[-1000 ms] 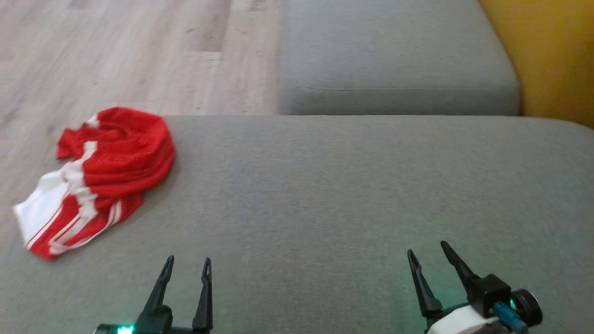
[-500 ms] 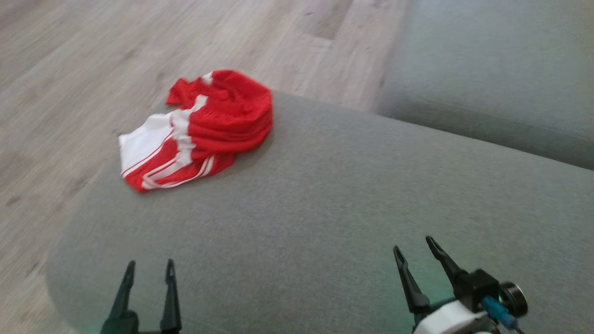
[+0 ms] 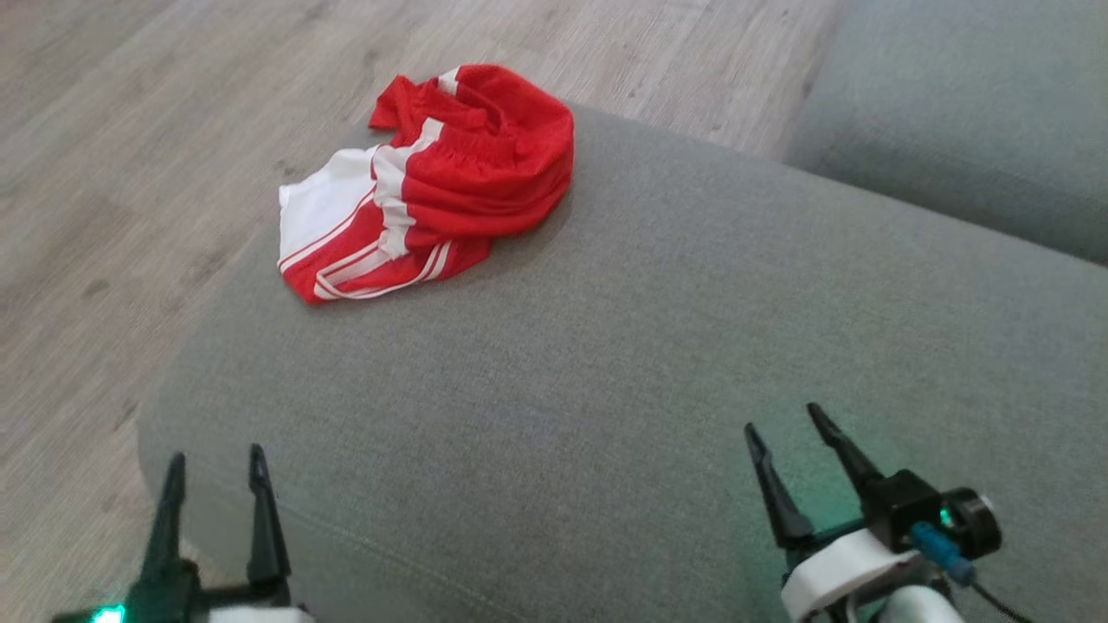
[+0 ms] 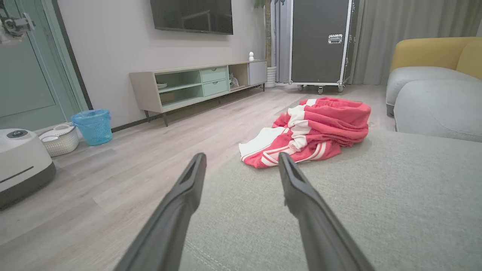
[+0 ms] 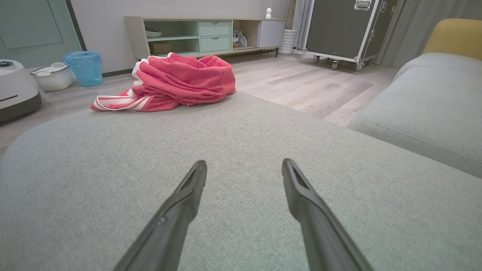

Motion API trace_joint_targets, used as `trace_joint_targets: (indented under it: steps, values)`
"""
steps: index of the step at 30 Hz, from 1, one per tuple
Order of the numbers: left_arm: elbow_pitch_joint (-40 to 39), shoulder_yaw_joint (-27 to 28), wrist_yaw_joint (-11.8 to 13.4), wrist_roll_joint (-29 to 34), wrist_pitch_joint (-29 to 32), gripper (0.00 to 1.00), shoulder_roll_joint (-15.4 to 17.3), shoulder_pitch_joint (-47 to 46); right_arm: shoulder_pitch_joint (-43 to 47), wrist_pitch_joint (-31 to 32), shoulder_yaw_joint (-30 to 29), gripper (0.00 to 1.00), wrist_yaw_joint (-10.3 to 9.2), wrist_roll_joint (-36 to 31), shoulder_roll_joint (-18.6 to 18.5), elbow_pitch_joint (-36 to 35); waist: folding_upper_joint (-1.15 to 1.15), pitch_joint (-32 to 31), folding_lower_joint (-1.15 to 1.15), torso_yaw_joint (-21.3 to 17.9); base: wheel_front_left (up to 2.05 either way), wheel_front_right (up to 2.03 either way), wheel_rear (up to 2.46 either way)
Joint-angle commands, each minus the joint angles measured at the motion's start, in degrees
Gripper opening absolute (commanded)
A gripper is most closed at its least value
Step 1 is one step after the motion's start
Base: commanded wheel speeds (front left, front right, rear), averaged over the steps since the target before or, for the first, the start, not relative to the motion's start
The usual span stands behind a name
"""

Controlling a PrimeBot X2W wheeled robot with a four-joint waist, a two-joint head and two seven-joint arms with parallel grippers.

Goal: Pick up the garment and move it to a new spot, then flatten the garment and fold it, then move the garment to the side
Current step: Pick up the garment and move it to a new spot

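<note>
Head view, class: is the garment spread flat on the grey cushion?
No, the garment lies bunched in a crumpled heap at a corner of the cushion.

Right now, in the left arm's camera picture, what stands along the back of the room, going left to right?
white machine → white basket → blue bin → low cabinet → black wheeled case → yellow sofa
</note>
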Motion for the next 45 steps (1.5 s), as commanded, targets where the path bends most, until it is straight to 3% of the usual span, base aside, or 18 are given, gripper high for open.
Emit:
trace_joint_targets:
  steps: [1, 6, 10, 14, 18, 24, 29, 37, 38, 39, 45]
  values:
    - [-3.02, 2.69, -0.70, 0.54, -0.62, 1.00, 1.10, -5.34, -1.42, -0.75, 0.31, 1.00, -0.04, -0.52, -2.04, -3.02, 0.00, 2.51, 0.00, 0.41, 0.00, 0.00, 0.00]
    - [-3.81, 2.25, -2.92, 0.85, -0.62, 1.00, 2.99, -12.72, -0.93, -0.76, -1.31, 1.00, -0.04, -0.97, -4.73, -5.36, 0.00, 5.87, 0.00, 0.42, 0.00, 0.00, 0.00]
    - [-1.97, 2.10, -5.04, 0.54, -0.62, 1.00, 4.81, -22.65, -2.21, -0.76, -1.56, 1.00, -0.04, -1.49, -7.50, -7.29, 0.00, 9.98, 0.00, -1.69, 0.00, 0.00, 0.00]
    - [5.81, 0.39, -7.91, -0.20, -0.62, 1.00, 6.00, -35.02, -3.56, -0.76, -1.33, 1.00, -0.04, -1.51, -10.63, -8.81, 0.00, 13.98, 0.00, -3.45, 0.00, 0.00, 0.00]
    - [17.43, -0.89, -9.20, -1.65, 1.66, 1.00, 5.79, -48.76, -4.98, -0.76, -1.69, 1.00, -0.04, -1.34, -14.02, -10.44, 0.00, 18.54, 0.00, -4.80, 0.00, 0.00, 0.00]
    - [34.48, 0.01, -9.24, -4.45, 10.16, 1.00, 5.42, -64.08, -7.22, -0.76, -1.21, 1.00, -0.04, -0.89, -17.55, -12.57, 0.00, 23.68, 0.00, -8.05, 0.00, 0.00, 0.00]
    - [48.08, 1.60, -6.92, -5.82, 17.25, 1.00, 6.83, -70.31, -8.17, -0.76, -1.63, 1.00, -0.04, -0.73, -19.15, -14.03, 0.00, 26.76, 0.00, -10.73, 0.00, 0.00, 0.00]
    - [59.70, 2.91, -7.10, -7.83, 17.87, 0.98, 8.87, -72.46, -8.60, -0.76, -2.78, 1.00, -0.04, -0.59, -19.58, -15.08, 0.00, 28.63, 0.00, -13.45, 0.00, 0.00, 0.00]
    - [60.36, 2.85, -7.26, -7.93, 17.37, 0.31, 8.95, -72.67, -8.58, -0.76, -2.88, 1.00, -0.04, -0.61, -19.59, -15.13, 0.00, 28.74, 0.00, -13.52, 0.00, 0.00, 0.00]
    - [60.77, 2.79, -7.51, -8.02, 16.57, 0.00, 9.11, -72.91, -8.62, -0.76, -2.96, 1.00, -0.04, -0.63, -19.57, -15.13, 0.00, 28.81, 0.00, -13.59, 0.00, 0.00, 0.00]
    - [60.68, 0.41, -8.84, -6.30, 9.01, 0.00, 10.97, -75.37, -9.49, -0.76, -2.77, 1.00, -0.04, -0.69, -17.86, -14.73, 0.00, 26.91, 0.00, -14.38, 0.00, 0.00, 0.00]
